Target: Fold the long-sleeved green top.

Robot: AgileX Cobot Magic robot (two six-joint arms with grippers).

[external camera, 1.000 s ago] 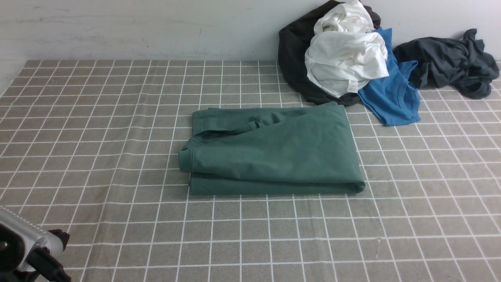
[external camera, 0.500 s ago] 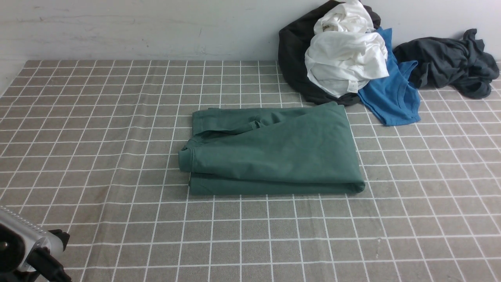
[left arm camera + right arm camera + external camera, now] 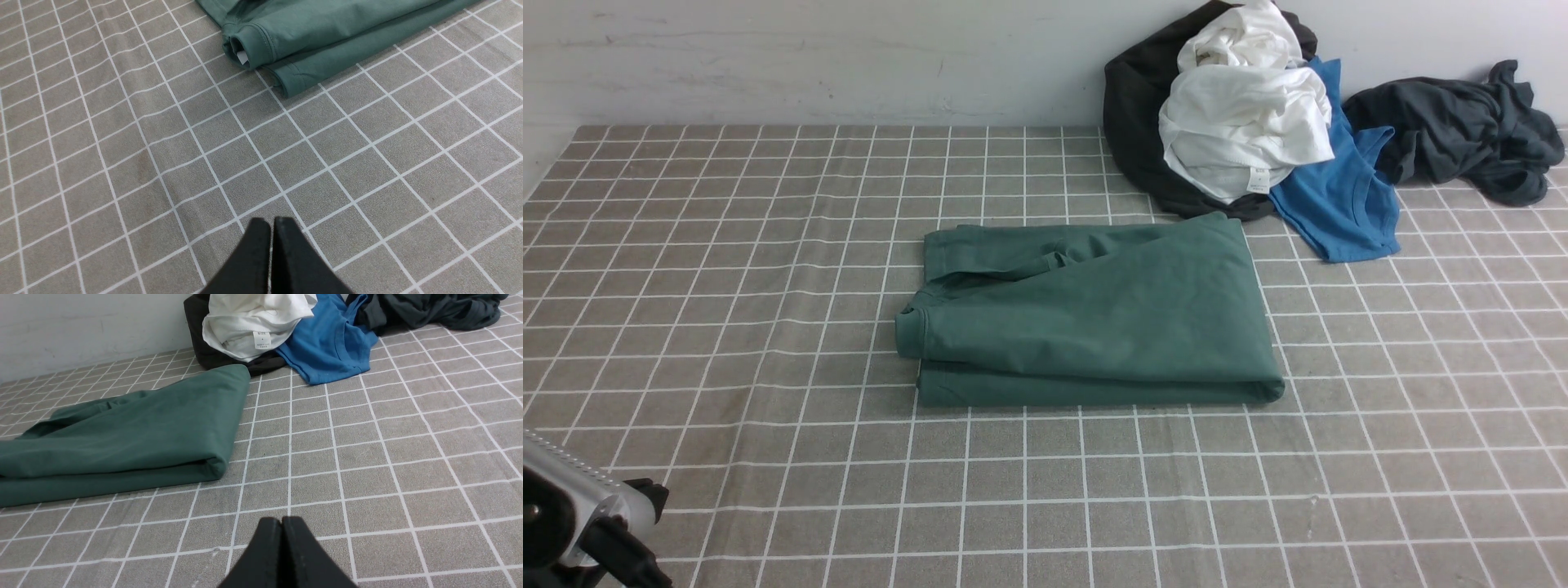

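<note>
Surface point(image 3: 727, 327) under grey checked cloth; folded green long-sleeved top point(image 3: 1094, 314) at centre; far right corner: black, white point(image 3: 1241, 122), blue point(image 3: 1339, 200), dark grey point(image 3: 1462, 126) garments heaped

No change visible across front-view pictures. Nothing moved, nothing arrived, nothing left.
</note>
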